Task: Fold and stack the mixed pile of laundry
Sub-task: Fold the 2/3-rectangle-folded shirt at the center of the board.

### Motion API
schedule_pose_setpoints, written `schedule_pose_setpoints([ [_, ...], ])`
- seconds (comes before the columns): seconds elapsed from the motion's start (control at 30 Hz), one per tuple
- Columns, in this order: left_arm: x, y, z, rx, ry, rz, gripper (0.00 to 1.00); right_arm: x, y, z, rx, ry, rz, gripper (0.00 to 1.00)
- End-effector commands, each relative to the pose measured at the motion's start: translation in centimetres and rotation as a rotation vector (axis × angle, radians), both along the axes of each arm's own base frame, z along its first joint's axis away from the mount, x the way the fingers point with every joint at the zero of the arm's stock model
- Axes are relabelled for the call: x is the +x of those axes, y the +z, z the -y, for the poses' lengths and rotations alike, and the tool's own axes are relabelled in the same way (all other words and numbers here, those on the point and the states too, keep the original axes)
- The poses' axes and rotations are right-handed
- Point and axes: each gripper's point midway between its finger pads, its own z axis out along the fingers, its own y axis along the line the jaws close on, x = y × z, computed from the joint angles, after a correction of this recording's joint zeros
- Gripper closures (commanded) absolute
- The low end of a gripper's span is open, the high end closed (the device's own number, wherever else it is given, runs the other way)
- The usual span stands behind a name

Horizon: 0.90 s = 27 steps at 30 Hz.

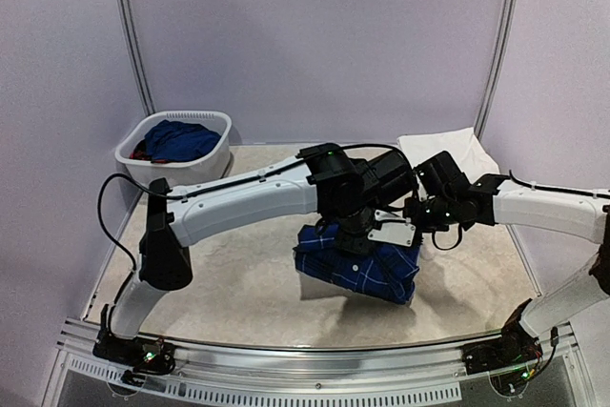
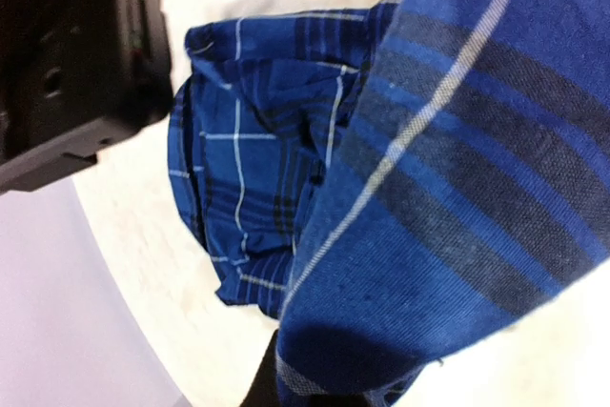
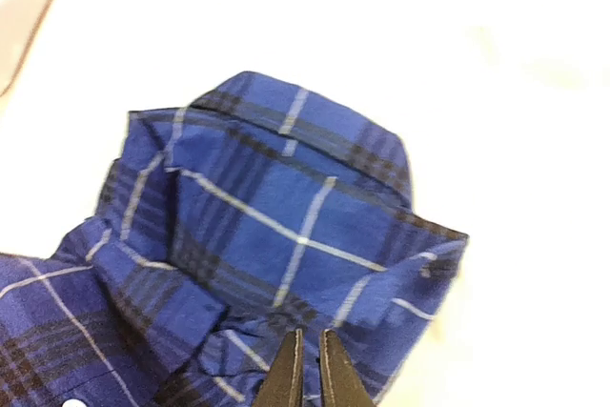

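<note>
The navy plaid shirt (image 1: pixel 357 272) hangs bunched in my grippers over the middle of the table. My left gripper (image 1: pixel 356 233) holds its top. In the left wrist view a fold of the shirt (image 2: pixel 457 188) hangs close over the jaws and hides them, apart from one dark finger (image 2: pixel 259 383). My right gripper (image 1: pixel 410 219) is at the shirt's right back corner. Its tips (image 3: pixel 310 342) are almost together on a puckered fold of the shirt (image 3: pixel 286 226). White cloth (image 1: pixel 448 148) lies at the back right. A solid blue piece (image 1: pixel 181 138) and a bit of red (image 1: pixel 141 151) lie in the basket.
The oval white plastic basket (image 1: pixel 217 161) stands at the back left. The two wrists are close together over the shirt. The right arm's black body (image 2: pixel 67 64) shows at the upper left of the left wrist view. The table's front rail (image 1: pixel 315 355) runs between the arm bases.
</note>
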Motion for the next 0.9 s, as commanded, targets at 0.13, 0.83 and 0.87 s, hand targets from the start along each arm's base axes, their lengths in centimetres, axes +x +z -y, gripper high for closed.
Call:
schedule_pose_setpoints([
  [0.13, 2.2, 0.0, 0.6, -0.017, -0.084, -0.022, 1.0, -0.1, -0.5, 5.6, -0.133, -0.182, 0.018, 0.93],
  [0.83, 14.8, -4.8, 5.9, -0.267, -0.088, 0.123, 0.98, -0.1, 1.9, 9.7, -0.137, -0.389, 0.163, 0.94],
  [0.87, 15.4, -5.2, 5.9, -0.272, -0.083, 0.13, 0.98, -0.1, 2.0, 9.6, -0.136, -0.388, 0.166, 0.94],
])
